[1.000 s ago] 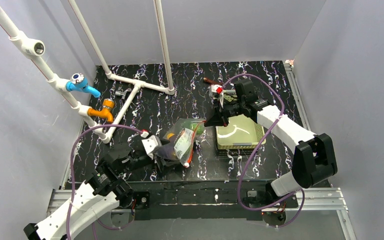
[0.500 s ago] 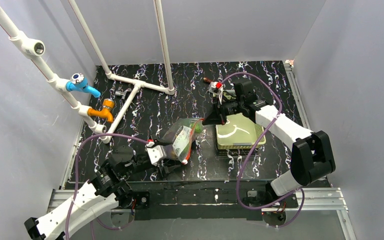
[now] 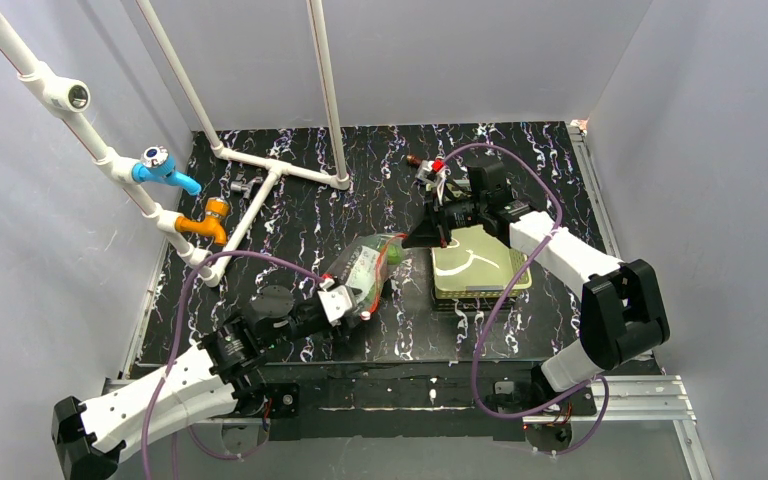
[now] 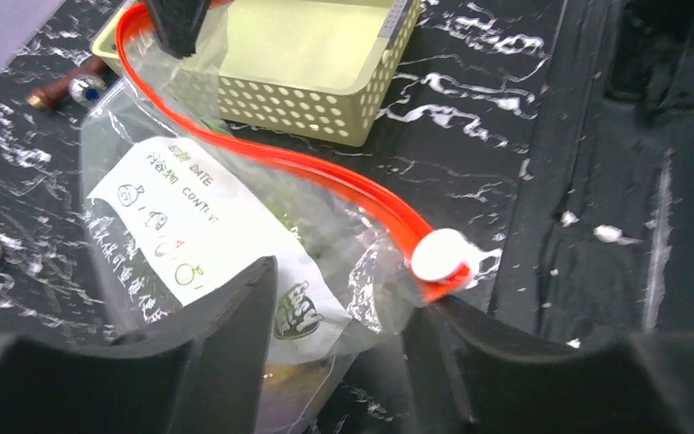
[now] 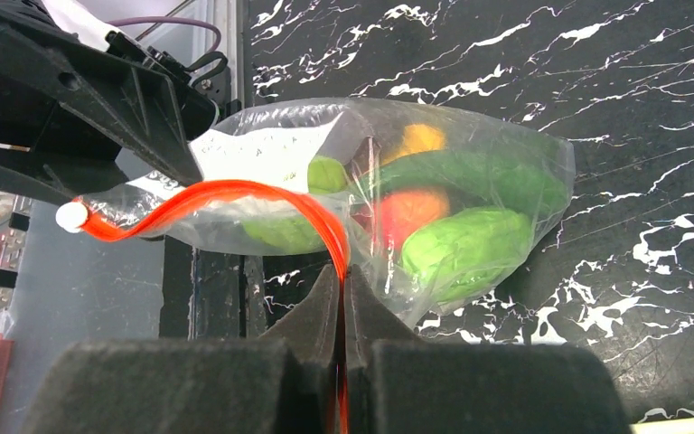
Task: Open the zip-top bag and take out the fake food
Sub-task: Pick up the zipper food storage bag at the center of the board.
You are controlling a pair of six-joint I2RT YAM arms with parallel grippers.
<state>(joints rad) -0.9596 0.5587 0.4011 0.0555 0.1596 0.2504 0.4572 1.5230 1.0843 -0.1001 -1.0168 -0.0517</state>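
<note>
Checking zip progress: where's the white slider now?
Left wrist view, right of centre: white slider at the end of the red zipper strip, beside the left hand.

Bright, even light — soft shadows; glare glints on the zip-top bag (image 4: 190,237); wrist-view foregrounds blurred.

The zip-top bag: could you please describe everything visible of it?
The zip-top bag, clear crinkly plastic with a white label, is held above the table. Its red-orange zipper strip has a white slider at one end. Green, orange and yellow fake food shows inside. The right gripper pinches the strip; the left gripper straddles the slider end.
</note>
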